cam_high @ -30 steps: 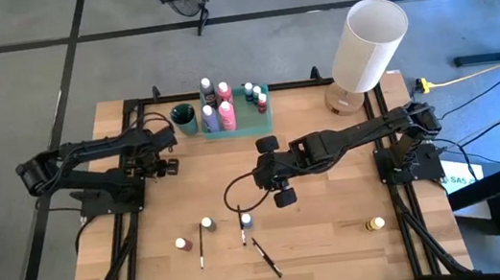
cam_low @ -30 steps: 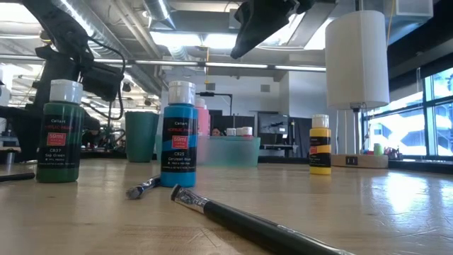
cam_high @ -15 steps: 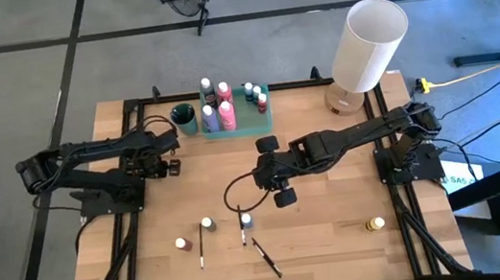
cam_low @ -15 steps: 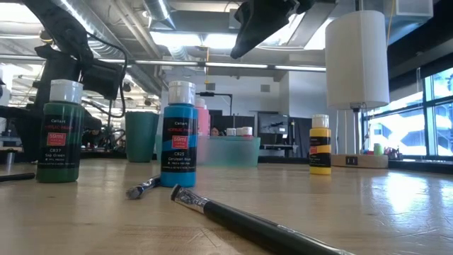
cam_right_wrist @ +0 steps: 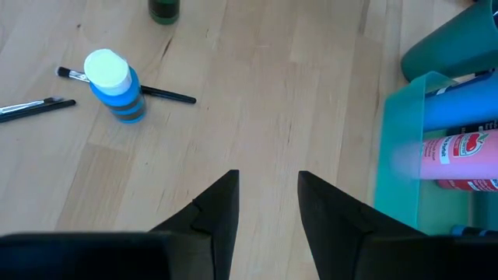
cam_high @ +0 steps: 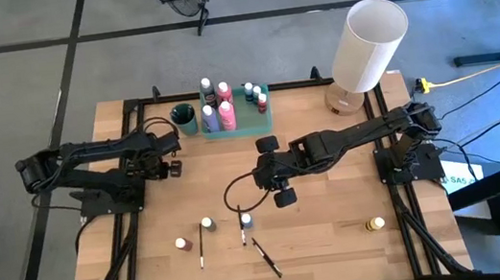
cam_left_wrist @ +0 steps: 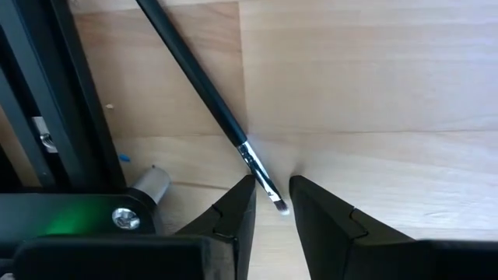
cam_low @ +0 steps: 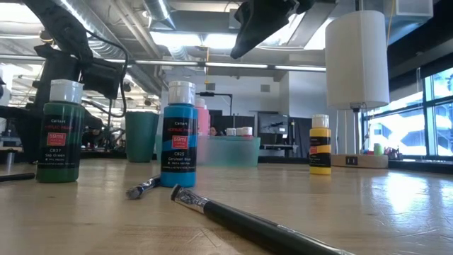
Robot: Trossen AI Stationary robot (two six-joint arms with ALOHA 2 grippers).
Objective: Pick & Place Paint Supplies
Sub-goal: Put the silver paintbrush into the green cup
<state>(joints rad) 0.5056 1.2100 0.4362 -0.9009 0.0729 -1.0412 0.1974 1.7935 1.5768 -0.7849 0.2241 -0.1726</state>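
About to grip a paintbrush [cam_left_wrist: 222,117]: left gripper [cam_left_wrist: 270,204], bristle end.

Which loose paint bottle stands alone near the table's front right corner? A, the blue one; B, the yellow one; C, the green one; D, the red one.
B: the yellow bottle stands by itself near that corner, while the blue bottle sits among the brushes toward the middle.

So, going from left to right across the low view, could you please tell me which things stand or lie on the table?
Green paint bottle → dark green cup → blue paint bottle → green tray → yellow paint bottle → white lamp.
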